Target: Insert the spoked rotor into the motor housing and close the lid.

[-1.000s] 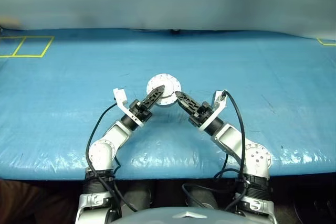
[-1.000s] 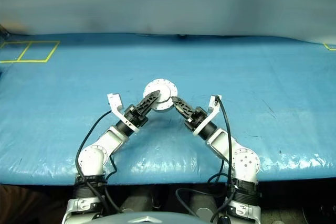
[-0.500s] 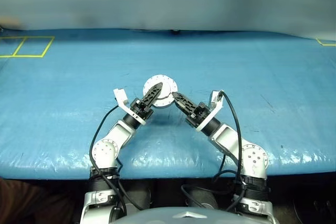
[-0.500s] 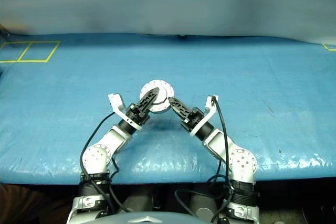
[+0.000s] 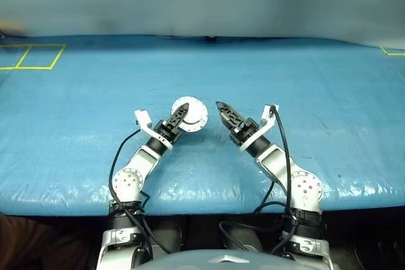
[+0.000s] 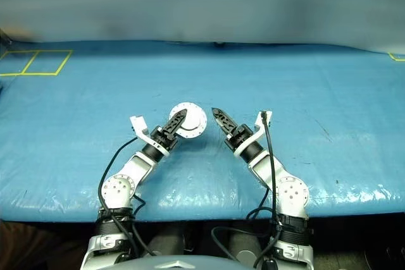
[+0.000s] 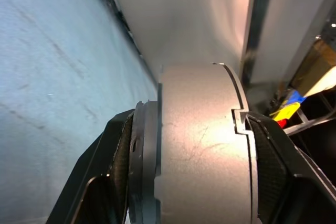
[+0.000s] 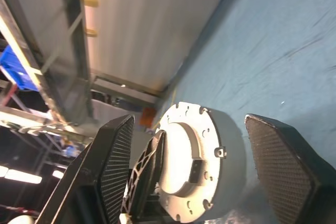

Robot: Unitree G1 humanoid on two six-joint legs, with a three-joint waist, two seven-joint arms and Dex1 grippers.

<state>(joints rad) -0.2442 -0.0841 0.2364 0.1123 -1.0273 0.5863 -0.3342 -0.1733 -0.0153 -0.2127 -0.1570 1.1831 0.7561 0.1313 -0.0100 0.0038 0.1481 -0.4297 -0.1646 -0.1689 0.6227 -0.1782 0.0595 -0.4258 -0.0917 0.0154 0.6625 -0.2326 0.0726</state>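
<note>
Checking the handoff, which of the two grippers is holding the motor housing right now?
The left gripper: its fingers clamp the motor housing. The right gripper stands open beside it.

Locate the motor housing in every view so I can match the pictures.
Left eye view: motor housing at centre, in the left gripper.
Right eye view: just left of centre.
Left wrist view: big grey drum between the fingers.
Right wrist view: low centre, face-on.
Shared landmark: blue table cover.
</note>
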